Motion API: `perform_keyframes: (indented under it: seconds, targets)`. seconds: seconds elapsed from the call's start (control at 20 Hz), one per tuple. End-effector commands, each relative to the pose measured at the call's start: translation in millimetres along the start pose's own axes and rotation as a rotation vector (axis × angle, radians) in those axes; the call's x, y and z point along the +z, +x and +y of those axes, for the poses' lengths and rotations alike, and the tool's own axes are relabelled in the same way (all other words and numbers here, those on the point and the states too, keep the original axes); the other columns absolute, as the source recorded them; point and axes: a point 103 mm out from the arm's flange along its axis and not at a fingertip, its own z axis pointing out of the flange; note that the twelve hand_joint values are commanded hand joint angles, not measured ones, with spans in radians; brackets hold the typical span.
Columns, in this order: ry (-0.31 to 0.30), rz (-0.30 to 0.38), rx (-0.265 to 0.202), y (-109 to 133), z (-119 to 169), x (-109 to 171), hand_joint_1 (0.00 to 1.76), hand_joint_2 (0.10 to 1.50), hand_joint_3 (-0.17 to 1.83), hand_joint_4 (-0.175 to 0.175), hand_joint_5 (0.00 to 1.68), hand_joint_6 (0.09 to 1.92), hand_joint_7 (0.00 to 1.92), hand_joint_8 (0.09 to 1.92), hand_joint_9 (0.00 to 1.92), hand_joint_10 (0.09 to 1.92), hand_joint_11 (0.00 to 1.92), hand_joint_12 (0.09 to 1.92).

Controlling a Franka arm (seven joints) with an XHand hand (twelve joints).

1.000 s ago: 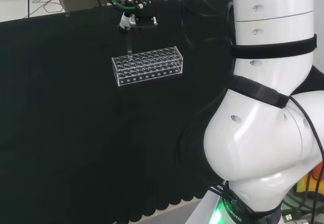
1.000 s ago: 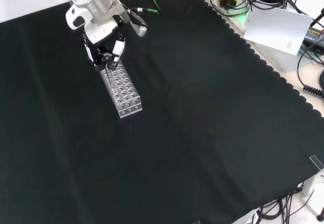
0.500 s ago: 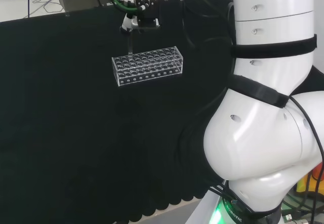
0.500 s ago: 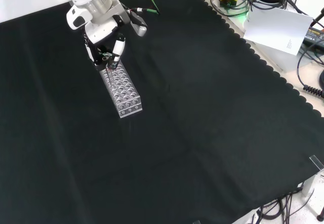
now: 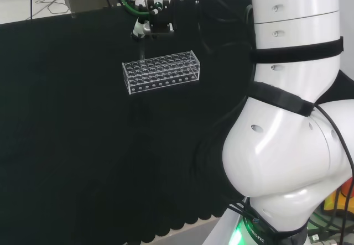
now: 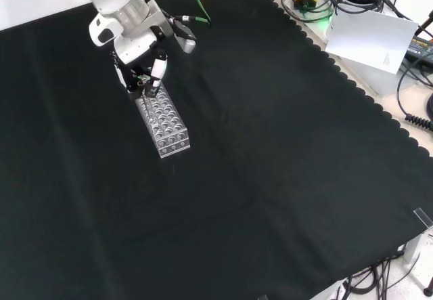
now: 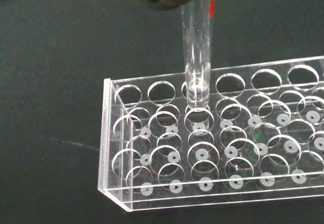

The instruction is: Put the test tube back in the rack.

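A clear plastic rack (image 5: 160, 72) with several round holes lies on the black cloth. My hand (image 5: 150, 26) hangs over its far left end in the head view, fingers pinched on a clear test tube (image 5: 142, 50) that points straight down. In the front view the hand (image 6: 142, 49) is just above the rack's upper end (image 6: 164, 120). The wrist view shows the tube (image 7: 197, 47) upright, its rounded lower end just inside a hole in an outer row of the rack (image 7: 212, 148), close to one end. The other holes I can see hold nothing.
Black cloth (image 6: 270, 178) stretches wide around the rack. The arm's own white links (image 5: 293, 118) stand at the right of the head view. Cables, a white box (image 6: 369, 39) and other gear lie beyond the cloth's scalloped edge at the front view's top right.
The hand has shifted and tilted only slightly over the rack's end. It still holds the tube upright there. The rack has not moved.
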Motion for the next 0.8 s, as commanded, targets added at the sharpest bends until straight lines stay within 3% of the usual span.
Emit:
perform_keyframes:
  seconds: [0.05, 0.8]
  targets:
    - [0.013, 0.005, 0.001, -0.5, 6.5, 5.8, 1.24, 1.03, -0.17, -0.175, 1.49, 0.11, 1.70, 0.54, 1.72, 0.28, 1.17, 0.98]
    - [0.054, 0.013, 0.013, -6.1, 13.2, 35.0, 1.24, 1.03, -0.17, -0.175, 1.49, 0.10, 1.70, 0.54, 1.72, 0.29, 1.17, 0.98]
